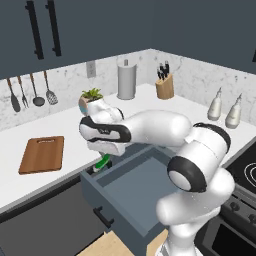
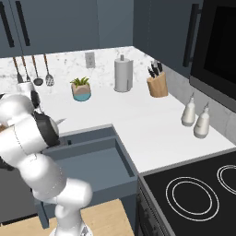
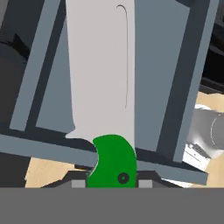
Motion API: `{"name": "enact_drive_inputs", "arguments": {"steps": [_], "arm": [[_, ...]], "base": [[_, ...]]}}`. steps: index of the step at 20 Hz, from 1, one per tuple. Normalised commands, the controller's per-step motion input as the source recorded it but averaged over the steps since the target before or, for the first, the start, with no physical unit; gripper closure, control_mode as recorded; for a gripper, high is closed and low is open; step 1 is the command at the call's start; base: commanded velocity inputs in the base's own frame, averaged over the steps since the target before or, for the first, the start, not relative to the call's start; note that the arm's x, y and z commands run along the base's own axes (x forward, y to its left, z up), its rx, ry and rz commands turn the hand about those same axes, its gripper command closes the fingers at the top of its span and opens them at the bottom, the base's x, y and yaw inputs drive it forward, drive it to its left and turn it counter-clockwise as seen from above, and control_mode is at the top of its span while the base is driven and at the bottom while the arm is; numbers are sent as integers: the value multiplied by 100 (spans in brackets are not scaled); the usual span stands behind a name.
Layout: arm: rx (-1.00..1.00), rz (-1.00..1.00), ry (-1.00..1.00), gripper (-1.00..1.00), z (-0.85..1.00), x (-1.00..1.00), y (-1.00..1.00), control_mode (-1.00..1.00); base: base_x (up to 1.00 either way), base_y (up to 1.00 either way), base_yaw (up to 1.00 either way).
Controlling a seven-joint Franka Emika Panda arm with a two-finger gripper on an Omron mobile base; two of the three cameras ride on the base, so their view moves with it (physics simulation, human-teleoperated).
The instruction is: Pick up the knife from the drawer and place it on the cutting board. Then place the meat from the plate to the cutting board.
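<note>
Pinching the green handle of the knife [image 3: 113, 159] between its two fingertips, the gripper [image 3: 112, 183] is seen in the hand view with the silvery blade running straight away from it, across the grey floor and walls of the drawer [image 1: 131, 187]. In the left base view the gripper [image 1: 102, 164] is placed at the drawer's far left corner, with a patch of green handle [image 1: 103, 162] showing just below the hand.

The first half of the task is judged to be under way: the knife is gripped, but it is not yet carried to the cutting board [image 1: 42, 153], which lies bare on the white counter [image 1: 70, 132], well apart from the gripper and beyond it to the left. Whether the knife is already lifted clear of the drawer floor cannot be told. The second half is judged untouched.

The fingertips themselves are mostly cut off at the bottom of the hand view, so only small grey pieces are made out on either side of the handle. In the right base view the hand is hidden behind the arm's own white links, and only the drawer's interior [image 2: 92, 161] is shown. The right side of the drawer is partly covered by the arm in the left base view.
</note>
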Motion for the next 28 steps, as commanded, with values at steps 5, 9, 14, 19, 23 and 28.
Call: {"name": "enact_drive_inputs", "arguments": {"steps": [5, 9, 14, 19, 23, 28], "arm": [[0, 1, 9, 100, 4, 54, 95, -100], [0, 2, 10, 100, -14, 53, 90, -100], [-2, 0, 8, 100, -11, 55, 73, -100], [-4, 0, -7, 100, -11, 39, 52, -100], [-5, 0, -26, 100, -16, 22, 46, -100], [0, 0, -20, 100, -33, 14, 31, -100]], "base": [[0, 0, 0], [0, 0, 0], [0, 0, 0], [0, 0, 0], [0, 0, 0], [0, 0, 0]]}}
